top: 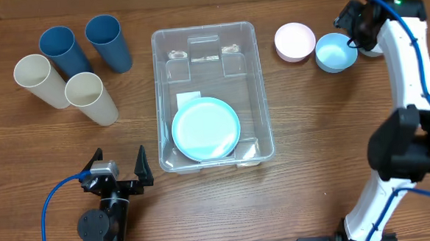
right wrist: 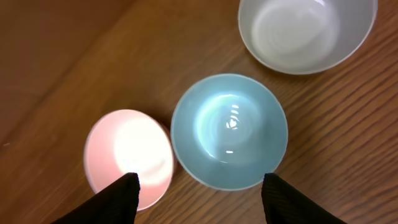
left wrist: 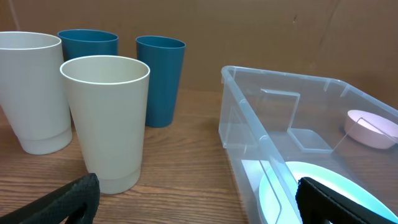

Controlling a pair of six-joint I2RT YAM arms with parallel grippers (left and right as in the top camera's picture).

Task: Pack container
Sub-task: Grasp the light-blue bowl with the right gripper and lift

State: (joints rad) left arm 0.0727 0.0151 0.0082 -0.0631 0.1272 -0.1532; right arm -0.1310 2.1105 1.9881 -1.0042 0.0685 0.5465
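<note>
Left of the container [top: 205, 69] stand two cream tumblers [top: 90, 96] and two blue tumblers [top: 108, 41], smooth, tapered and matte; nearer than them, the left gripper [top: 119, 156] has its jaws spread wide with nothing between them. The container sits mid-table, a clear, glossy rectangular bin with rounded corners and a rim, its long axis running from the near edge to the far edge; a round pale-blue plate [top: 206, 128] lies flat at its near end, just beside a white label [top: 188, 100]. Right of the container sit a pink bowl [top: 295, 42], a light-blue bowl [top: 335, 52] and a white bowl [right wrist: 308, 31], all round and shiny; the right gripper [right wrist: 200, 183] hangs over the light-blue bowl, jaws partly apart, gripping nothing.
</note>
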